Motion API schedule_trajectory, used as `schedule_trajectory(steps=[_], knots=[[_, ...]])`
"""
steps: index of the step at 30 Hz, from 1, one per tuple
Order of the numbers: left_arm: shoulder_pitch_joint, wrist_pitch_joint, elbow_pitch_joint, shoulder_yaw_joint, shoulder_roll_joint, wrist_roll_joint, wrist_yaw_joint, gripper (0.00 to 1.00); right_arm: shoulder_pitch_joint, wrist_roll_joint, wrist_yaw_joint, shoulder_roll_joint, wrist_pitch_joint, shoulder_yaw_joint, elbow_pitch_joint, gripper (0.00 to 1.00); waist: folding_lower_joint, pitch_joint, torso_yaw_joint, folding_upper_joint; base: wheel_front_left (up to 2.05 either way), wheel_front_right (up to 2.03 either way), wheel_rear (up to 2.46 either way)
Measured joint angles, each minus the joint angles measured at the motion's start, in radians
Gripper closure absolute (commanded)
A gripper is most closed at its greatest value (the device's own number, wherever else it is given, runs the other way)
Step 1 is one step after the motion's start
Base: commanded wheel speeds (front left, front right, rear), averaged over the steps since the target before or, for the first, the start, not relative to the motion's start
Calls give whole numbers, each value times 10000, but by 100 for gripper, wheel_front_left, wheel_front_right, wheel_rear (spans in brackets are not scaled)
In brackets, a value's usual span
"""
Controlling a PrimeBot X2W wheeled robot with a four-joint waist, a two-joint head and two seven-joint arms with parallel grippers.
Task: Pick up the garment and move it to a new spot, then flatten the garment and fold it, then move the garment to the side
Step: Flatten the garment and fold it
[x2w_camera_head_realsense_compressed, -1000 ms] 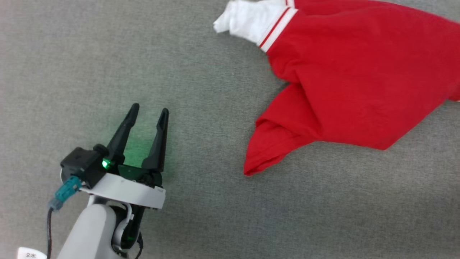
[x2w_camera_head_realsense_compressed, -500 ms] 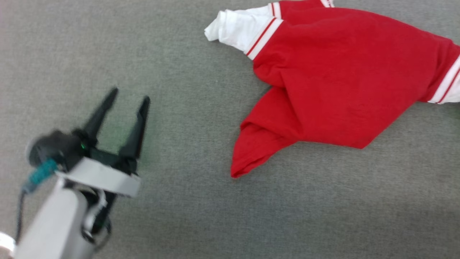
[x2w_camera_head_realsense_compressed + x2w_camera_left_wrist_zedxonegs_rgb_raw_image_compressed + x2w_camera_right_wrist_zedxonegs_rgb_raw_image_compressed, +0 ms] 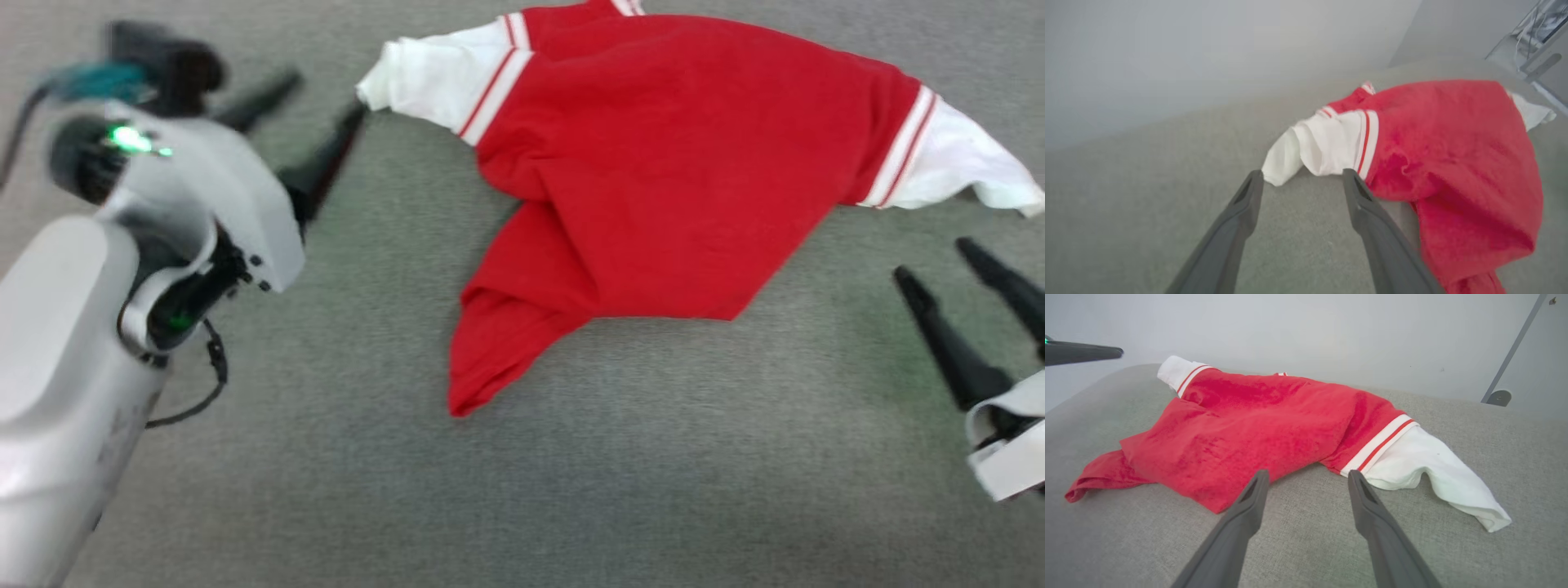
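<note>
The garment [image 3: 669,163] lay rumpled on the grey surface [image 3: 653,490], its red body bunched, white sleeves with red-white striped trim spread to either side, one folded red corner trailing out.

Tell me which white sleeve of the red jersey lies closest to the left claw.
The white short sleeve at the head view's left, just beyond the left claw. The other white sleeve lies at the right side of the red jersey, near the right claw.
</note>
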Motion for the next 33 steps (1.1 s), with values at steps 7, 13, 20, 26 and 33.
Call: schedule_trajectory(steps=[7, 13, 20, 26, 33], knots=[[-859, 5250, 1346, -1453, 196, -2926, 0, 0, 419, -721, 0, 825, 660, -247, -815, 0, 0, 52, -637, 0, 0, 0, 0], [-847, 6782, 654, -1471, 48, -4629, 0, 0, 798, -1112, -2, 1164, 874, -669, -1014, 0, 0, 65, -815, 0, 0, 0, 0], [-732, 7248, -259, -1902, -105, -4579, 234, 0, 767, -1436, 0, 1402, 1126, -652, -1294, 0, 0, 209, -794, 0, 0, 0, 0], [-354, 6548, -75, -2391, -481, -3887, 196, 100, 679, -1645, 0, 1528, 1214, -479, -1369, 0, 0, 189, -754, 0, 0, 0, 0], [954, 6334, -865, -2592, 69, -4234, 71, 100, 651, -1659, 0, 1524, 1300, -589, -1390, 0, 0, -116, -595, 0, 0, 0, 0]])
